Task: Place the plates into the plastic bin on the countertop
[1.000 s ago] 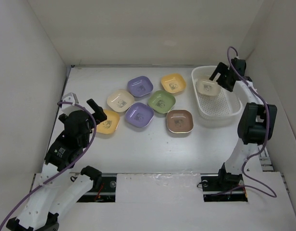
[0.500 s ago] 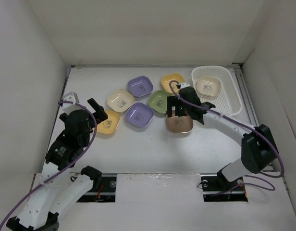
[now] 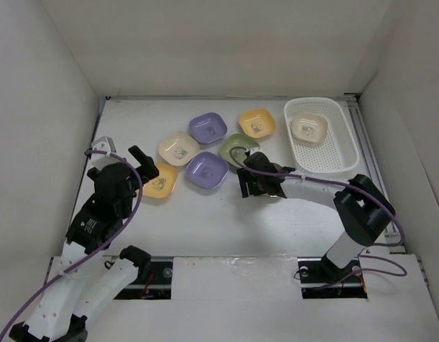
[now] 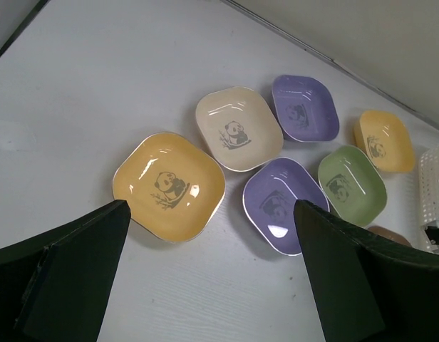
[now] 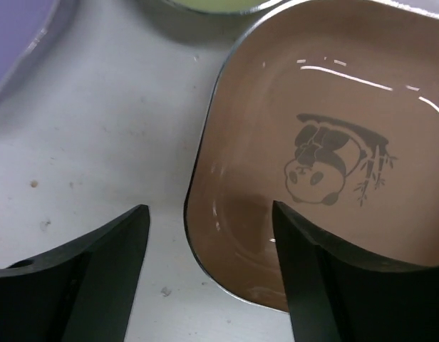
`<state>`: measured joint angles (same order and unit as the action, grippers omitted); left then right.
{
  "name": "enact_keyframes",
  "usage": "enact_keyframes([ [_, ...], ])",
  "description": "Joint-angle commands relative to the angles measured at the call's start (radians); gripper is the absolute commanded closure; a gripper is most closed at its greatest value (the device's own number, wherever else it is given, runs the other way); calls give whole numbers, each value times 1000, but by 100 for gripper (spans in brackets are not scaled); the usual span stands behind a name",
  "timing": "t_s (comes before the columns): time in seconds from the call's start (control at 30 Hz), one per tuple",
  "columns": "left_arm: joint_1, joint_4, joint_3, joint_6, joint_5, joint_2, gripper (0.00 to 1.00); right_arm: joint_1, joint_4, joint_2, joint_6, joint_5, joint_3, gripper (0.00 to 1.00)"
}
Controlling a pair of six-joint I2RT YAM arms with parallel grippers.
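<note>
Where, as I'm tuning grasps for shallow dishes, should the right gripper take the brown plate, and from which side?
Pinch the brown plate by its thin raised rim from above, one finger inside, one outside over the countertop. It lies flat and shallow, so only the rim offers purchase. The right gripper straddles the edge clear of the green plate.

Yellow plate (image 4: 168, 187) lies ahead of parted fingers (image 4: 70, 278)

plate (image 3: 308, 127) in plastic bin (image 3: 326, 155) (far right), other plates (image 3: 207, 169) leftward
</note>
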<state>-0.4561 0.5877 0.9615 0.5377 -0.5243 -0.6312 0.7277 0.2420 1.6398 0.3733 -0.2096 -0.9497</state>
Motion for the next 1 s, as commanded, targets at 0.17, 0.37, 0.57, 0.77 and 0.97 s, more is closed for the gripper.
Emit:
enact_keyframes([
  [0.17, 4, -31, -4, -15, -11, 10, 0, 51, -81, 31, 39, -1, 22, 65],
  [0.37, 4, -31, -4, -15, -11, 19, 0, 139, -26, -27, 70, -10, 57, 97],
  [0.57, 4, -31, -4, -15, -11, 19, 0, 205, 147, -236, 110, -120, 49, 100],
  [0.77, 4, -31, -4, -15, -11, 19, 0, 167, 241, -382, 38, -241, -153, 100],
  [0.97, 4, -31, -4, -15, -11, 19, 0, -106, 311, -215, -171, -186, -530, 100],
])
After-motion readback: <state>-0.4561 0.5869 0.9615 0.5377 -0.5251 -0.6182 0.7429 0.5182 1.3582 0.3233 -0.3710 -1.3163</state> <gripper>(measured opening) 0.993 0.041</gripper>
